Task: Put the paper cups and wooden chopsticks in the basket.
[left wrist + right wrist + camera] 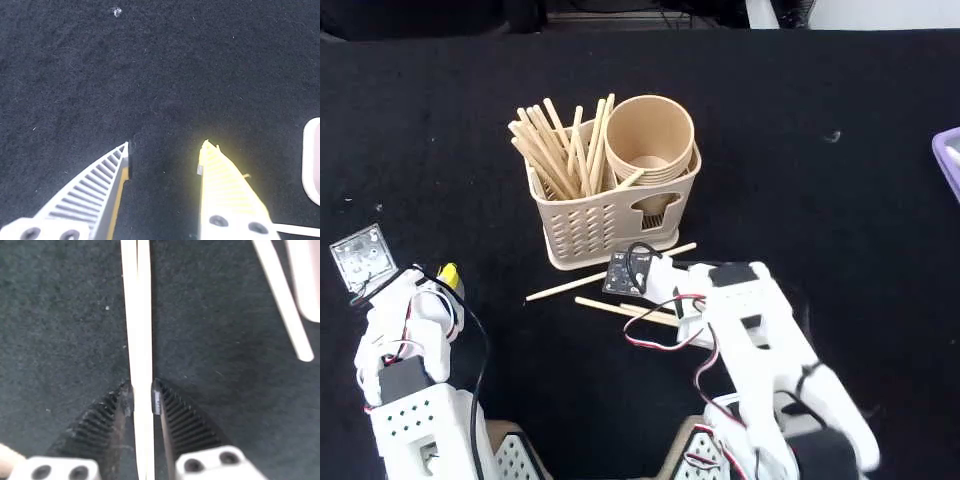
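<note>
We see the basket [610, 225] holding stacked paper cups [650, 135] and a chopstick bundle [560, 150]. Near it on the surface [840, 250], the right gripper [141, 390] clamps a chopstick pair [137, 315]; the fingers of the left gripper [165, 150] stand released.

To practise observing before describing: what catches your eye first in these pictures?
The beige slotted plastic basket mid-table, holding a fan of wooden chopsticks beside stacked brown paper cups. In front of it, the right gripper pinches two loose pale chopsticks lying on the black cloth.
</note>
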Motion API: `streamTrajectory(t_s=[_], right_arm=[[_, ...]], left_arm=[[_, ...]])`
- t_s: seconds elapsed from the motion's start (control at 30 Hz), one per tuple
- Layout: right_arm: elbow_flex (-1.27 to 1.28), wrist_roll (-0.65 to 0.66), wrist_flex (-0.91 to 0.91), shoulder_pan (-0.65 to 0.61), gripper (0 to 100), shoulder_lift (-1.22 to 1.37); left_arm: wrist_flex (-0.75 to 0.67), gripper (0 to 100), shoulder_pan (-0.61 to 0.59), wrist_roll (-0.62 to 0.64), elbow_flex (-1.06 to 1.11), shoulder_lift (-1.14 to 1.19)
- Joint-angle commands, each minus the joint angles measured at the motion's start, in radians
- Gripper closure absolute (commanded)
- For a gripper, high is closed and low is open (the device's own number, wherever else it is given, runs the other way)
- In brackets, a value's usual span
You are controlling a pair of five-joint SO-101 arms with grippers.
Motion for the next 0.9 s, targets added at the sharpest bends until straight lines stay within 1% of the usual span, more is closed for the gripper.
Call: streamTrajectory(t_s=[0.0, 0.13, 0.2, 0.3, 0.43, 0.5, 0.57, 0.63, 0.7, 0.87], right_arm=[[-0.03, 0.014, 0.097, 0.005, 98.8, -0.177], [-0.03, 0.012, 0.178, -0.012, 98.8, -0.383], [-0.033, -0.031, 0.213, -0.055, 98.8, -0.484], [-0.101, -0.175, 0.301, -0.198, 98.8, -0.611], [-0.332, -0.394, 0.422, -0.411, 98.8, -0.702], [-0.461, -0.502, 0.423, -0.466, 98.8, -0.693], [-0.562, -0.575, 0.41, -0.485, 98.8, -0.659], [-0.616, -0.586, 0.404, -0.485, 98.8, -0.602], [-0.604, -0.565, 0.413, -0.485, 98.8, -0.53], [-0.421, -0.502, 0.417, -0.483, 98.8, -0.406]], left_arm=[[-0.008, 78, 0.007, 0.003, -0.031, -0.008], [-0.008, 78, 0.007, 0.003, -0.031, -0.008], [-0.008, 78, 0.007, 0.003, -0.031, -0.008], [-0.008, 78, 0.007, 0.003, -0.031, -0.008], [-0.008, 78, 0.007, 0.003, -0.031, -0.008], [-0.008, 78, 0.007, 0.003, -0.031, -0.008], [-0.008, 78, 0.007, 0.003, -0.031, -0.008], [-0.008, 78, 0.007, 0.003, -0.031, -0.008], [-0.008, 78, 0.005, 0.003, -0.031, -0.008], [-0.006, 78, 0.002, 0.003, -0.031, -0.008]])
